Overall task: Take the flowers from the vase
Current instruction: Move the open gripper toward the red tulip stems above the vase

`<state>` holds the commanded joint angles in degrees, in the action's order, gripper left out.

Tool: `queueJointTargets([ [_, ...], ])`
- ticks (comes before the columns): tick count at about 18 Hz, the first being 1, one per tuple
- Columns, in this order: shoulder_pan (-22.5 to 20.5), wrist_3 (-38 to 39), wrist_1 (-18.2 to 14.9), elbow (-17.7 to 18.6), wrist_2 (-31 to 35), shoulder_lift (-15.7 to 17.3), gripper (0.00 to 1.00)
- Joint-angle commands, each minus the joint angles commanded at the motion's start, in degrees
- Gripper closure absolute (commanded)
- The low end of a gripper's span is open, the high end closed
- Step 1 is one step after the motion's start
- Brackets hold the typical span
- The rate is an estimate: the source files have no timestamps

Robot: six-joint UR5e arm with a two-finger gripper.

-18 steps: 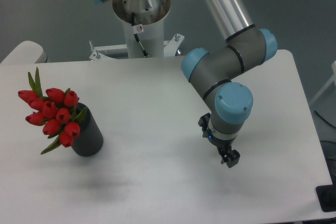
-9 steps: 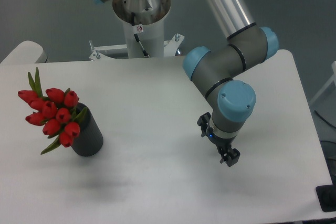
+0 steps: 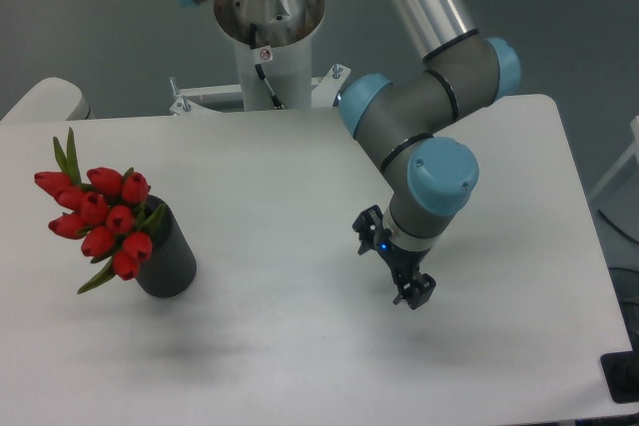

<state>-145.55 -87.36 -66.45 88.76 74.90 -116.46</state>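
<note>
The flowers (image 3: 100,218), a tight bunch of red tulip buds with green leaves, lean out to the left from the mouth of the vase (image 3: 170,258), a dark grey cylinder standing at the left of the white table (image 3: 280,346). My gripper (image 3: 413,293) hangs well to the right of the vase, over the table's middle right, pointing down. Its black fingers are spread apart and hold nothing that I can see. The stems are hidden inside the vase.
The robot's white pedestal (image 3: 270,37) stands at the table's far edge. The arm's grey and blue joints (image 3: 419,117) reach over the right half of the table. A rounded white object (image 3: 45,99) shows at the far left corner.
The wrist and gripper have shifted left, toward the vase, and turned a little. The flowers and vase have not moved.
</note>
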Motion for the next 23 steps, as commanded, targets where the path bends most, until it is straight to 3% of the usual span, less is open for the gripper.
queueJointTargets([
  [6, 0.1, 0.4, 0.4, 6.0, -11.4, 4.9, 0.00],
  [14, -0.2, 6.3, 0.4, 11.0, -26.9, 8.9, 0.00],
  [23, 1.3, 12.2, 0.4, 14.7, -38.7, 12.0, 0.00],
])
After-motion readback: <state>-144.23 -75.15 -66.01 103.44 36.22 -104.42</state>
